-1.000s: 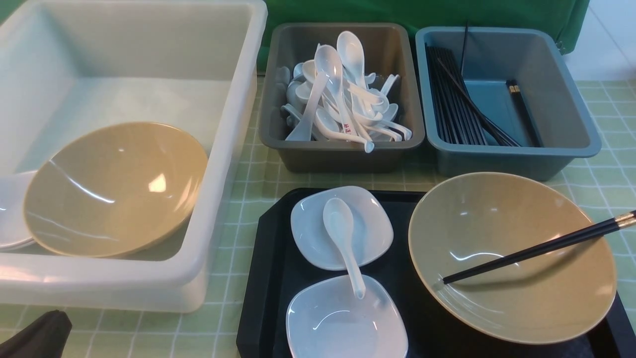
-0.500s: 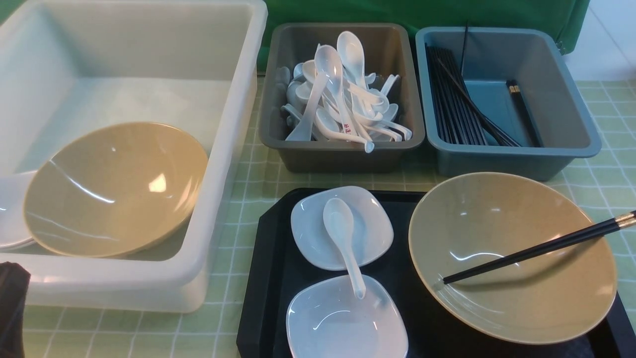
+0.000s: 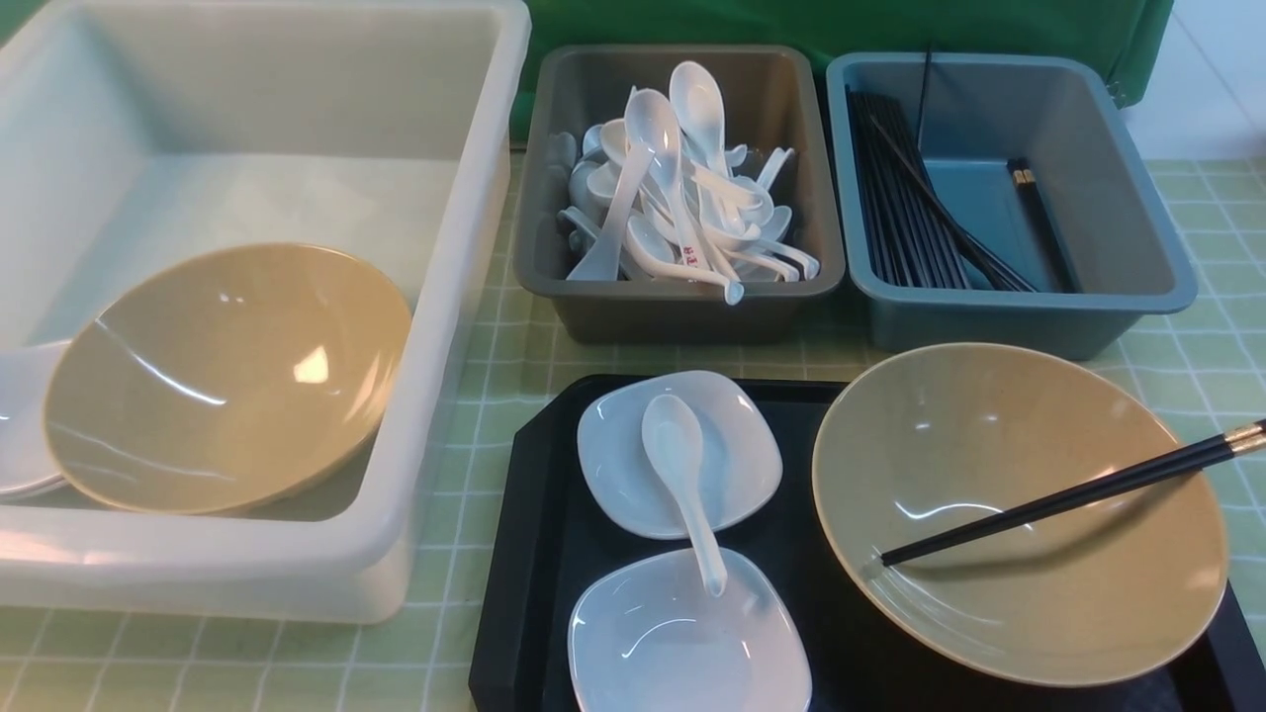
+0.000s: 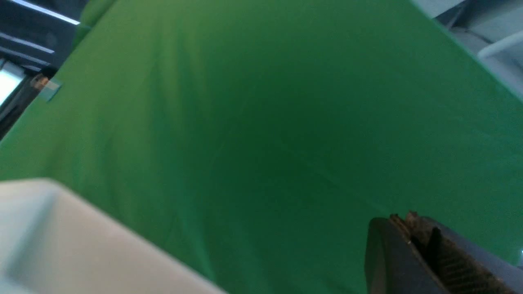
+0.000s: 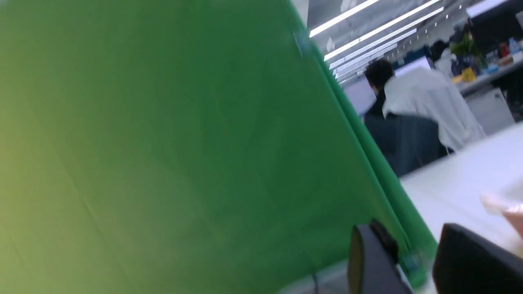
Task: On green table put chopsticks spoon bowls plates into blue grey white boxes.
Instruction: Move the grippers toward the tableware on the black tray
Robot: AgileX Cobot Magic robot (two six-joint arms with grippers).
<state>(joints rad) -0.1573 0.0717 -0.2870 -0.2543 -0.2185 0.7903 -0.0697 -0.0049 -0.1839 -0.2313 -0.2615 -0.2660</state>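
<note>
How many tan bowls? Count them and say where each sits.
2. One bowl leans inside the white tub; the other bowl sits on the black tray with chopsticks resting in it. Others may hide underneath.

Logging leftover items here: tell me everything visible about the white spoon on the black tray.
The spoon is a plain glossy white soup spoon, ceramic or plastic by its look, with a deep oval scoop and short handle. It lies hollow side up, scoop in the farther white dish, handle end resting on the nearer white dish, bridging the two on the black tray. Nothing else touches it.
</note>
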